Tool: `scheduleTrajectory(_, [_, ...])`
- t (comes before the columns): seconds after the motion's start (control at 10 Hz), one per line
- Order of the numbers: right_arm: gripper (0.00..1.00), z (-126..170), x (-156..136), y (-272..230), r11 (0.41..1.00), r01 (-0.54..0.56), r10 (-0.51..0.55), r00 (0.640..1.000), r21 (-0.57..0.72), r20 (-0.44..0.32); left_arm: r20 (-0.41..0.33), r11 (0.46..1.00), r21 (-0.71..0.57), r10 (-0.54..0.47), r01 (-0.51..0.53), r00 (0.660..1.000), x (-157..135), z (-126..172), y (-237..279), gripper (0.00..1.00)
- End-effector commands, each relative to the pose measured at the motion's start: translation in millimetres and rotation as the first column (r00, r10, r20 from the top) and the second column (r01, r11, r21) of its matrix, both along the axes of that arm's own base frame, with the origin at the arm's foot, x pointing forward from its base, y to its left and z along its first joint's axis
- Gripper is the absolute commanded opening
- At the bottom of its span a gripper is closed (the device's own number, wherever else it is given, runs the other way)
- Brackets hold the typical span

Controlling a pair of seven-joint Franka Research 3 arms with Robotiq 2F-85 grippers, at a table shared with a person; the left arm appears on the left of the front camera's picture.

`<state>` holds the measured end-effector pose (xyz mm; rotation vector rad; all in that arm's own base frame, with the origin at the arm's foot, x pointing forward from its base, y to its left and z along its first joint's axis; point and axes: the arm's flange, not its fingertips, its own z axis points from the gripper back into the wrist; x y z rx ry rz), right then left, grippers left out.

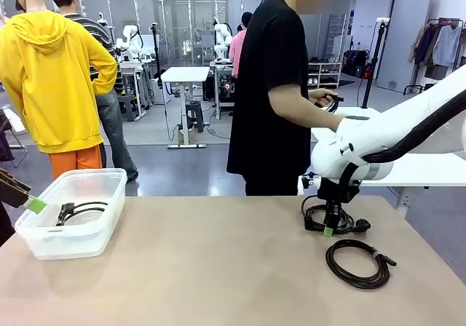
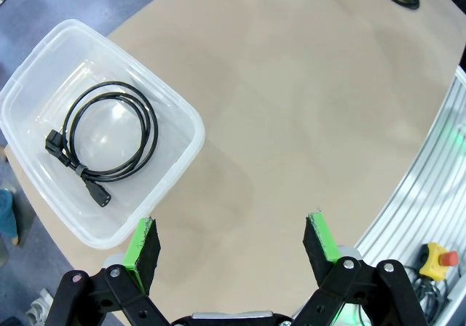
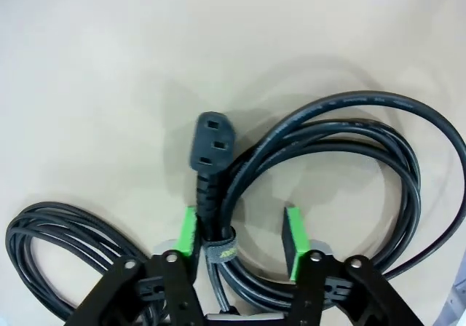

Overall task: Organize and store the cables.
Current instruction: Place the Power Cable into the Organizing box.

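While the left claw [image 2: 233, 233] hangs over the table [image 2: 313, 108] with its jaws wide apart and nothing between them, the boxed cable [image 2: 109, 133] lies flat inside the clear tub [image 2: 191, 145] just beside it. It is a thin black cord wound in a round loop, tied by a grey strap, with both plugs sticking out on the same side, toward the robot's left.

Farther right, the right claw [image 1: 330, 228] stands straight down over the strapped cable [image 3: 342, 158], a thicker black cord in loose oval loops bound by a pale strap. Its three-slot plug [image 3: 211, 142] lies flat and points straight ahead along the fingers. The jaws are part-way apart astride the strapped neck: one pad [image 3: 188, 231] touches it, and a gap shows at the other, so nothing is clamped.

Just in front lies the near cable [image 1: 357, 264], an oval coil stretched left to right with its plug poking right. Behind the table, the person's hand [image 1: 320, 99] holds another black cord [image 1: 333, 104].
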<state>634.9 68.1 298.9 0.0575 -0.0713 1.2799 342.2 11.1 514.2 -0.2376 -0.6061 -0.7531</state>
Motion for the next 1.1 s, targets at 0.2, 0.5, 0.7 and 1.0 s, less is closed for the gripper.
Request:
scheduleTrajectory(0.2, [0.00,12,-4,11,0.998,0.019,-0.018,1.000,-0.065,0.007,-0.001,1.000,0.007,0.007,-0.007,1.000,0,0,0,1.00])
scheduleTrajectory(0.5, [0.00,49,-9,20,0.996,0.057,-0.055,0.998,-0.063,0.023,-0.001,1.000,0.007,0.007,-0.007,1.000,0,0,0,1.00])
scheduleTrajectory(0.7, [0.00,83,-25,40,0.997,0.031,-0.027,0.998,-0.071,0.052,-0.001,1.000,0.007,0.007,-0.007,1.000,0,0,0,1.00])
scheduleTrajectory(1.0, [0.00,102,-58,87,0.998,0.034,-0.030,0.998,-0.062,0.054,-0.001,1.000,0.007,0.007,-0.007,1.000,0,0,0,1.00])
